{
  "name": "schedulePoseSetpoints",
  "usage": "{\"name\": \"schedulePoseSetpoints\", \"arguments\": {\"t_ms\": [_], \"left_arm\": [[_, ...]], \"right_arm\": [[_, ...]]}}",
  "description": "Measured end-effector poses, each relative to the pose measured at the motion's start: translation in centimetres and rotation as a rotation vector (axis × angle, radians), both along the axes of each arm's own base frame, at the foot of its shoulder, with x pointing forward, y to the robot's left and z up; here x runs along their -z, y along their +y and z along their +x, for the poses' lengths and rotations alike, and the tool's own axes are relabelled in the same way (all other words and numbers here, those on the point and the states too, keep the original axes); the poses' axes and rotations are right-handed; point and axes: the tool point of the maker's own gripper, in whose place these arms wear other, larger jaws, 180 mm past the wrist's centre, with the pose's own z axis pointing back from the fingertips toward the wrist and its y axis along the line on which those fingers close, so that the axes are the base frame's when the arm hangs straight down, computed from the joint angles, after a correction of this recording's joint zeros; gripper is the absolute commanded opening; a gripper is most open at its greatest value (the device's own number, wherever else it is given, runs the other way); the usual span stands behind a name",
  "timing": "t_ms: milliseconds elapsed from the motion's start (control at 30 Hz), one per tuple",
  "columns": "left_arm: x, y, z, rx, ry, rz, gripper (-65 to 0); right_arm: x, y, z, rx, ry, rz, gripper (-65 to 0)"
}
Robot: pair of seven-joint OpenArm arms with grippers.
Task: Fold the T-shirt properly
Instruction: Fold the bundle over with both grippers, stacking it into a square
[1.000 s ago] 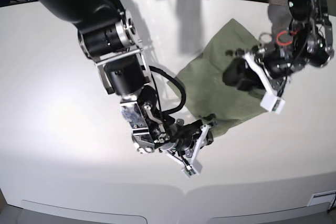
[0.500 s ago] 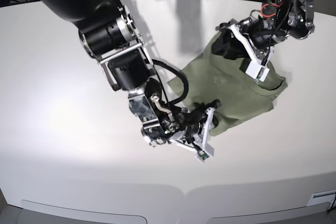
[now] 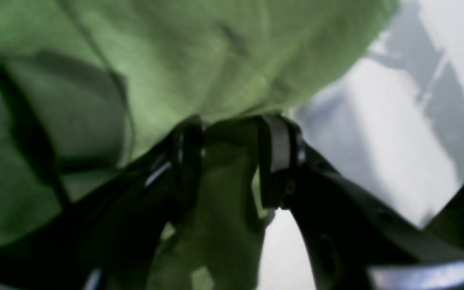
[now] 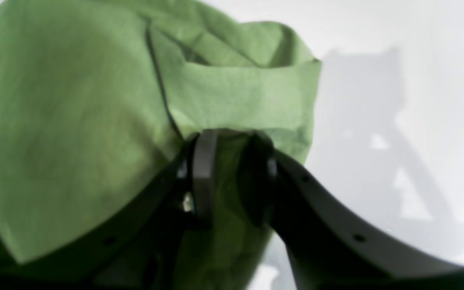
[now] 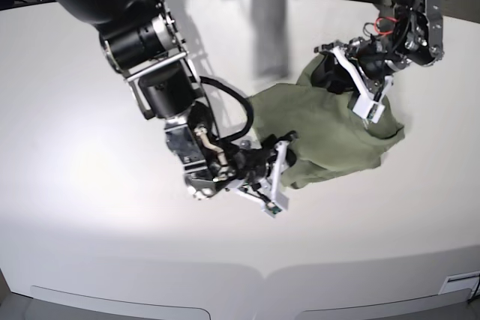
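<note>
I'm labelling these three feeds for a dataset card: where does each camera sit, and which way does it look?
Base: high in front, looking down on the white table, both arms and the T-shirt.
Left wrist: on the left arm, looking along the left gripper, jaws closed on green cloth.
Right wrist: on the right arm, looking along the right gripper, jaws pinching a folded edge.
Shared: all three show the T-shirt and table.

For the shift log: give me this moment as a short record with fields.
item: wrinkled sage-green cotton T-shirt, partly folded, on the white table
left gripper: shut on a fold of the T-shirt
right gripper: shut on the T-shirt's edge
layers: one flap doubled over in the right wrist view
fold: not finished
</note>
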Motion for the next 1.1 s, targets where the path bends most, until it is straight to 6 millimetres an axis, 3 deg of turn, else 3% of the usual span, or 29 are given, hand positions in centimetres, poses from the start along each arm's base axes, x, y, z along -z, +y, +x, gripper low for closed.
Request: {"name": "schedulePoseSetpoints", "arguments": {"t_ms": [133, 233, 367, 667, 867, 1000, 1100], "left_arm": [[0.0, 2.7, 0.7, 0.012, -0.022, 0.098, -41.6], [0.0, 4.6, 1.3, -0.014, -0.046, 0.148, -41.6], [-0.1, 5.9, 1.9, -0.033, -0.06, 0.178, -41.6], [0.3, 6.8, 4.7, -0.069, -0.055, 0.171, -41.6], [0.1, 6.8, 5.4, -0.07, -0.06, 0.172, -41.6], [-0.1, 6.9, 5.7, -0.068, -0.058, 0.173, -41.6], [-0.3, 6.3, 5.6, -0.047, -0.061, 0.143, -41.6]], "right_arm": [[0.5, -2.9, 0.2, 0.03, 0.028, -0.022, -49.4], [0.8, -4.6, -0.7, 0.051, 0.108, -0.021, -49.4], [1.3, -4.9, -2.8, 0.029, 0.113, -0.004, -49.4], [1.5, -5.5, -10.6, -0.094, 0.034, -0.001, -49.4], [1.3, -6.0, -16.4, -0.148, 0.041, 0.002, -49.4], [1.0, -4.7, -19.9, -0.172, 0.083, 0.052, -49.4], [0.9, -3.4, -21.2, -0.173, 0.104, 0.088, -49.4]]}}
